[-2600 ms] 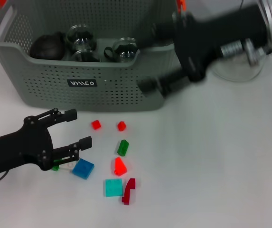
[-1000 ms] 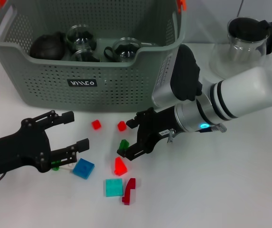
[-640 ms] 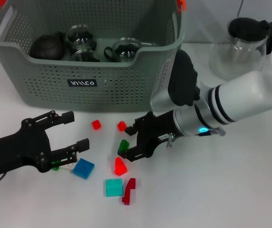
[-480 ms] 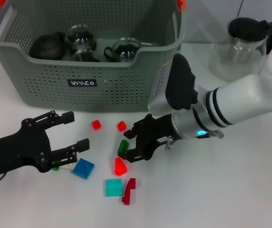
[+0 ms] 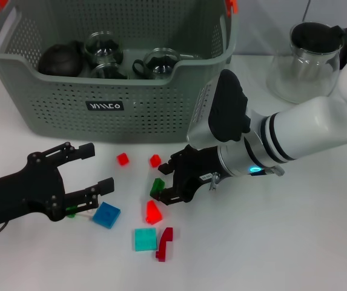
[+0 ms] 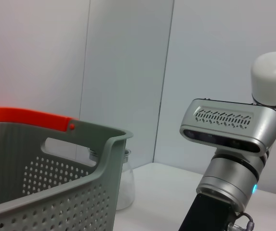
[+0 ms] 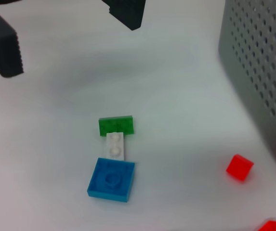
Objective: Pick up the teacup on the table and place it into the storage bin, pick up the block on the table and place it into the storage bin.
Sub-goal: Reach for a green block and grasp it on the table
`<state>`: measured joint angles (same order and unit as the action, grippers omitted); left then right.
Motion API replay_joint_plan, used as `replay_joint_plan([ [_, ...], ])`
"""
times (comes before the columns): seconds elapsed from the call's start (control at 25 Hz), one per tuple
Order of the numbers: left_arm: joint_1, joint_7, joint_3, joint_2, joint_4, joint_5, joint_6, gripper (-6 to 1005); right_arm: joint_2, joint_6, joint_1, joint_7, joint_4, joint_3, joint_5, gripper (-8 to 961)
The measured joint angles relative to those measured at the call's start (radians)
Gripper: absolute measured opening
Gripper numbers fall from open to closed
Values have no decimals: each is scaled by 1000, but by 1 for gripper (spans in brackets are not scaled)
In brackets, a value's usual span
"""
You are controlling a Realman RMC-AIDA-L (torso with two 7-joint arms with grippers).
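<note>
The storage bin [image 5: 106, 109] stands at the back left with glass teacups [image 5: 158, 61] and a dark round pot inside; no teacup shows on the table. Several small blocks lie in front of it. My right gripper [image 5: 165, 182] is low over them and open, one finger on each side of a green block [image 5: 157, 186]. Red blocks [image 5: 153, 212] lie close by. My left gripper [image 5: 103, 163] rests open at the front left, beside a blue block [image 5: 106, 214]. The right wrist view shows that blue block [image 7: 111, 179], a white piece [image 7: 114, 145] and a green piece [image 7: 116, 126].
A clear glass pitcher [image 5: 311, 56] with a black lid stands at the back right. A teal block [image 5: 145, 239] and a dark red block [image 5: 165, 242] lie near the front. The bin wall [image 7: 263, 72] is close to the right arm.
My right arm came down from beside the bin to the blocks and edged left until its fingers straddle the green block. The left arm has not moved.
</note>
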<state>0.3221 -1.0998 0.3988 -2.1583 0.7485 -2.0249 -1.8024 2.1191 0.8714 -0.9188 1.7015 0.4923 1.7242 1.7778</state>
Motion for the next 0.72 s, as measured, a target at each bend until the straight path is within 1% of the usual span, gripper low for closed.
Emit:
replay_joint_plan([
  [0.16,0,0,0,0,0,0,1,798,2,-9,0,-5,-1,6,-13,615],
  [0.44,0,0,0,0,0,0,4,798,2,-31,1,-14,-6,47,-57,613],
  [0.72,1,0,0,0,0,0,5,797,3,-49,2,-14,-15,54,-64,607],
])
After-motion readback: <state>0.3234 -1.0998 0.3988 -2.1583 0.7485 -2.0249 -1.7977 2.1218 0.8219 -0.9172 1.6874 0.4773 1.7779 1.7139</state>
